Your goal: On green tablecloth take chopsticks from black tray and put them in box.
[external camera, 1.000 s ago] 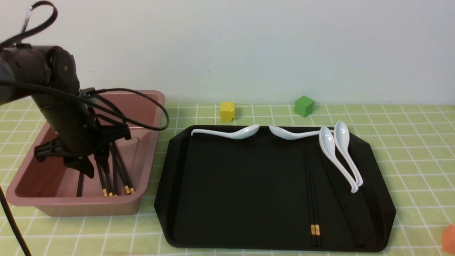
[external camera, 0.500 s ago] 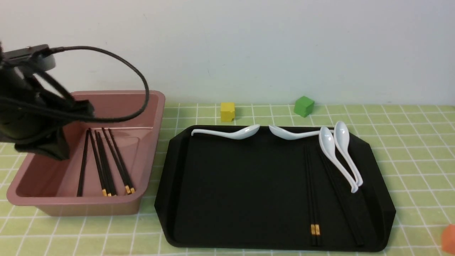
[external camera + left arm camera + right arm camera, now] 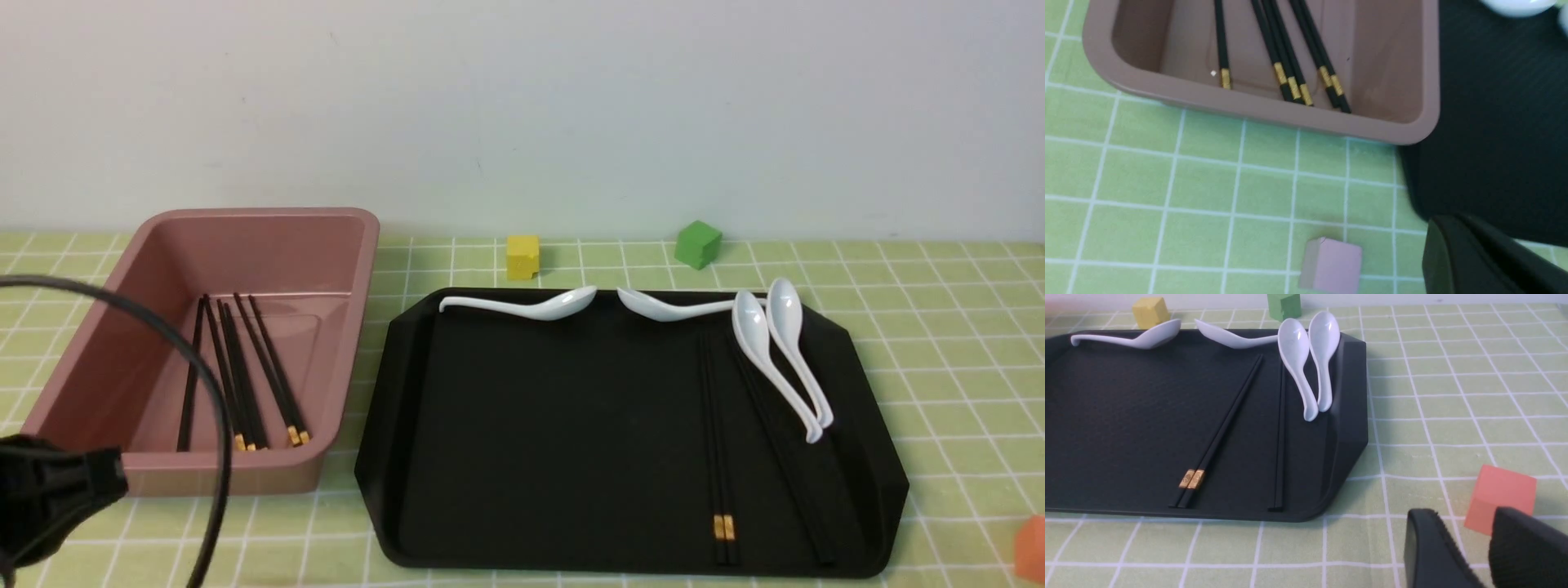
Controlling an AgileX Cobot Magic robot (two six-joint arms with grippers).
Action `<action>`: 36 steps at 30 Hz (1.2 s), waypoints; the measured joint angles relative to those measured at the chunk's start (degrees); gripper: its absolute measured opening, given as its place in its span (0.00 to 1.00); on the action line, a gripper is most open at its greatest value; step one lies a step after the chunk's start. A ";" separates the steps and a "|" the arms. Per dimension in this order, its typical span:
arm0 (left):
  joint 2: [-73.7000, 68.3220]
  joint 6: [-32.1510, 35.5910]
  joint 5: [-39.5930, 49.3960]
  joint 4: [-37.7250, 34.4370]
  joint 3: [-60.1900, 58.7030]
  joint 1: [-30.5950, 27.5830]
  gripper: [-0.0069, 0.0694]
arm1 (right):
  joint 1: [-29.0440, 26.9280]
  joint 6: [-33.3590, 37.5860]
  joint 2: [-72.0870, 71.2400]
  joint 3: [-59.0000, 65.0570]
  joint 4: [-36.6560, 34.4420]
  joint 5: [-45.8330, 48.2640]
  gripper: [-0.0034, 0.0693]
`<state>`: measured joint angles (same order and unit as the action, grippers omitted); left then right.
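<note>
The pink box stands at the left on the green tablecloth and holds several black chopsticks, also seen in the left wrist view. On the black tray lie one pair of chopsticks with gold bands and a second pair partly under the spoons; both show in the right wrist view. My left gripper is near the box's front corner, shows no gap and holds nothing. My right gripper hovers off the tray's near right corner, fingers slightly apart, empty.
Several white spoons lie along the tray's far edge and right side. A yellow cube and a green cube sit behind the tray. An orange cube is by my right gripper, a pink cube by my left.
My left arm has pulled out of the box and risen back to the near left corner. The chopsticks it stood over stay lying in the box. The tray's contents have not moved.
</note>
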<state>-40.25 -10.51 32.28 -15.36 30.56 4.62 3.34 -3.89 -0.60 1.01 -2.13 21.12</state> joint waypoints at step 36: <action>29.56 0.19 -12.00 5.24 -16.43 0.00 0.08 | 0.00 0.00 0.00 0.00 0.00 0.00 0.38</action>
<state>-10.69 -10.32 20.28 -10.12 14.13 4.62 3.34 -3.89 -0.60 1.01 -2.13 21.12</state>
